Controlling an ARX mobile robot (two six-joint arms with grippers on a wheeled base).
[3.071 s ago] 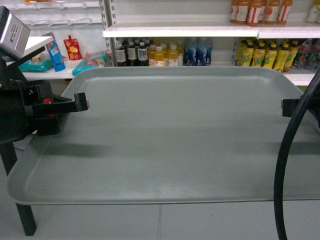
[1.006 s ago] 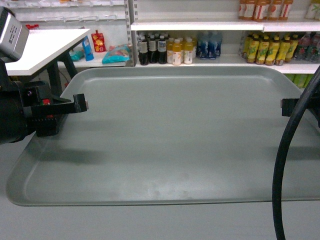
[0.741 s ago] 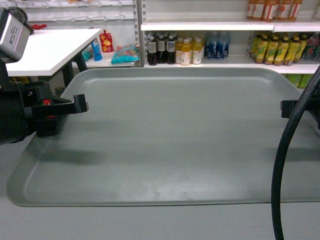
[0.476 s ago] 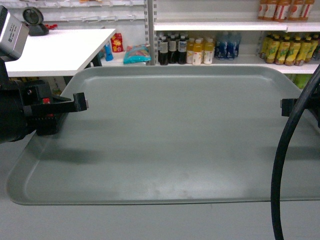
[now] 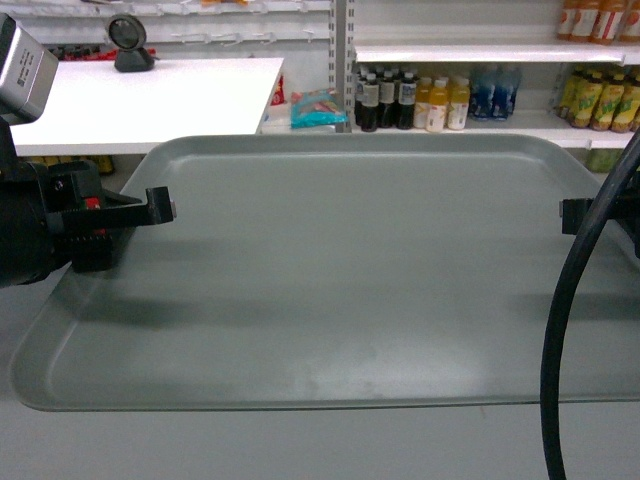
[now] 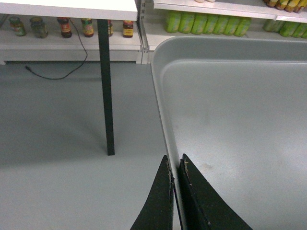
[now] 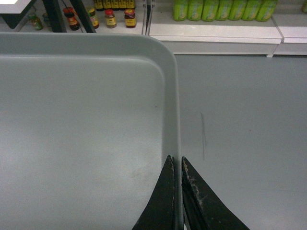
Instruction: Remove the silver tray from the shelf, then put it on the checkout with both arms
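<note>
- Floor: plain grey floor (image 6: 62,124), seen under the tray in both wrist views; a thin black cable (image 6: 67,62) lies on it near the shelving.
- Counter: wide white counter (image 5: 150,95) on black slanted legs (image 6: 106,91) stands at upper left of the head view, beyond the tray; a small dark round device (image 5: 128,40) sits on it.
- Background: white store shelves (image 5: 480,52) bear rows of bottles (image 5: 410,100).
- Tray: large rectangular matte grey-silver tray (image 5: 340,270) with rounded corners and a low rim is carried in the air, level, clear of the counter.
- Left gripper (image 6: 175,167): fingers pinched on the tray's left rim, arm reaching in from the left.
- Right gripper (image 7: 175,165): fingers pinched on the right rim; a thick black cable (image 5: 560,330) loops beside it.
</note>
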